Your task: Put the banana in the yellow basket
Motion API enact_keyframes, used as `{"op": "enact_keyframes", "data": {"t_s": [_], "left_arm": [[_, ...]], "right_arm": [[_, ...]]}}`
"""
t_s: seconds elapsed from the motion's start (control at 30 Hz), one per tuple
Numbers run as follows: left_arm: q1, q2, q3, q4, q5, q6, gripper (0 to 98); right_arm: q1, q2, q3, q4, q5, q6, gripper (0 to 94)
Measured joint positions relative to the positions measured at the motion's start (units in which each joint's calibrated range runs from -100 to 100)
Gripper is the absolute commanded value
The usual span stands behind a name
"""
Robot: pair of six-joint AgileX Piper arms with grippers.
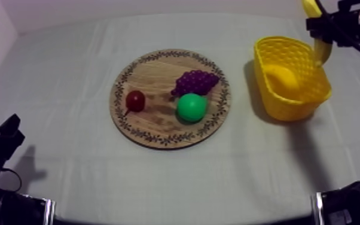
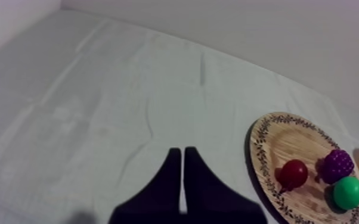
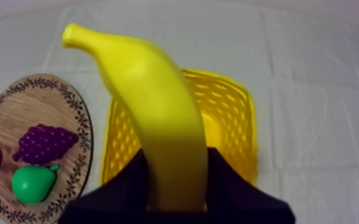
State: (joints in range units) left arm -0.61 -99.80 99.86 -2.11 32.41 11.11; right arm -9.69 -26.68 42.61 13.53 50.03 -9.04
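Hanging over the yellow basket (image 3: 232, 128) at the far right of the surface (image 1: 63, 84), the banana (image 3: 158, 113) sits clamped in my right claw (image 3: 177, 159), already off the wooden board (image 3: 16, 108). Lowering and release seem all that's left. My left claw (image 2: 183, 179) rests closed on nothing, near left.

Bare tabletop (image 1: 57, 78) lies wide left of the board (image 1: 152, 78); a clear strip separates board and basket (image 1: 290, 111), whose mouth stands open
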Motion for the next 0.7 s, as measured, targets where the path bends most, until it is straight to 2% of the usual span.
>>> {"op": "enact_keyframes", "data": {"t_s": [0.3, 0.7], "left_arm": [[0.0, 0.0, 0.0, 0.0, 0.0, 0.0, 0.1], [0.0, 0.0, 0.0, 0.0, 0.0, 0.0, 0.1]], "right_arm": [[0.3, 8.6, 0.0, 1.0, -2.3, -2.9, 19.8], [1.2, 20.1, 0.7, 2.9, -8.9, -5.2, 19.6]]}}
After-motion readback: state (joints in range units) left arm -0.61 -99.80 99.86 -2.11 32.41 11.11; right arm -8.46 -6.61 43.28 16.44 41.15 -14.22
